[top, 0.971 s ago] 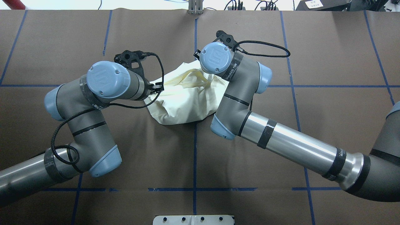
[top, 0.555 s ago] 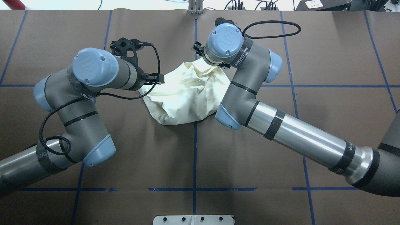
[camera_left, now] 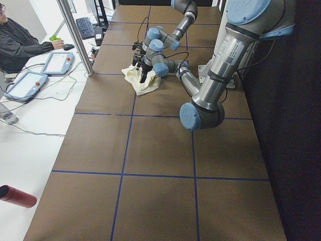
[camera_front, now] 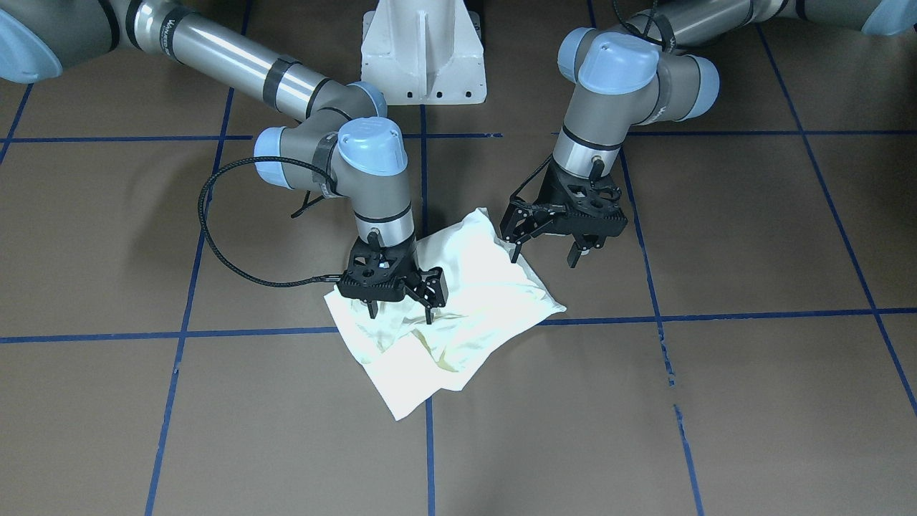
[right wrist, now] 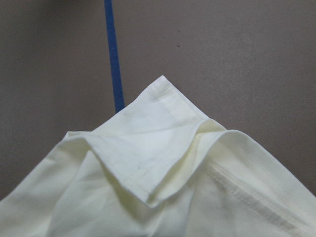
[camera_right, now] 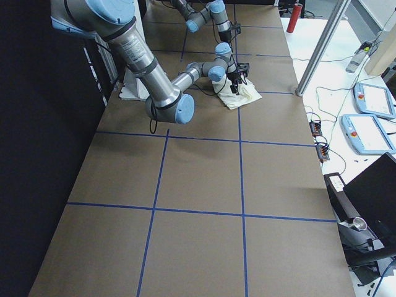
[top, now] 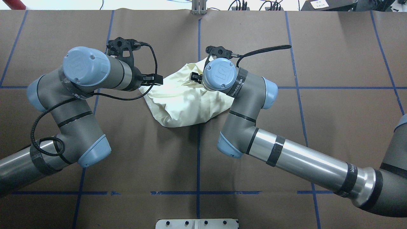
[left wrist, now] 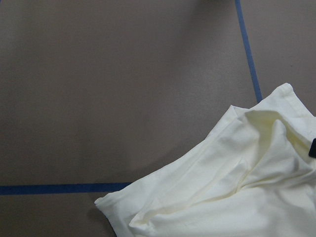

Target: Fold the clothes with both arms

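The clothes are one cream shirt (camera_front: pixel 466 315) lying crumpled in a loose bundle (top: pixel 184 101) at mid-table, plain side up, no print visible. My left gripper (camera_front: pixel 544 256) hangs open over the bundle's edge on the robot's left, its fingertips well above the fabric. My right gripper (camera_front: pixel 400 312) stands open, pointing down over the bundle's far part, with its fingertips at the cloth surface. The left wrist view shows a folded hem corner (left wrist: pixel 232 187); the right wrist view shows a pointed corner (right wrist: pixel 163 148). Neither gripper holds fabric.
The brown table (top: pixel 334 127) carries a blue tape grid (top: pixel 198 152). The white pedestal base (camera_front: pixel 423 50) stands behind the shirt. A seated person (camera_left: pixel 15 42) and teach pendants (camera_right: pixel 371 133) are off the table's far side. A red cylinder (camera_left: pixel 17 196) lies beside the table.
My left gripper has drawn back leftward from the shirt's edge. My right wrist swung toward the table's far side, then came back over the bundle. The shirt's yellowish inner fold still shows.
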